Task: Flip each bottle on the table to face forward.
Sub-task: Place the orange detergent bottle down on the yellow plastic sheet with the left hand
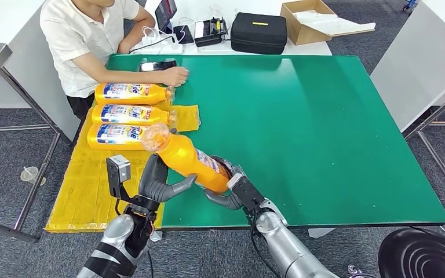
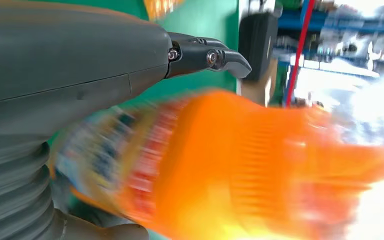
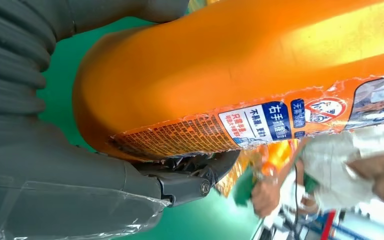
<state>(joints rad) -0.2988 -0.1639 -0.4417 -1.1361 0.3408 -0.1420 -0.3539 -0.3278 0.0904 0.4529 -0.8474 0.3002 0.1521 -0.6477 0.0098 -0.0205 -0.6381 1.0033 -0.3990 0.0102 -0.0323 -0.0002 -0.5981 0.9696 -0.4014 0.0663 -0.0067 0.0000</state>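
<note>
the left robot hand (image 1: 159,181) is open beside one orange bottle and the right robot hand (image 1: 230,186) clasps its base, holding it tilted above the near edge of the green bench (image 1: 324,133). three more orange bottles (image 1: 130,113) lie side by side, labels up, on a yellow mat (image 1: 84,185) at the bench's left. a person (image 1: 92,35) sits at the far left corner, one hand on the bench, with a black case (image 1: 259,32) and cardboard box (image 1: 304,20) behind on a white table.
</note>
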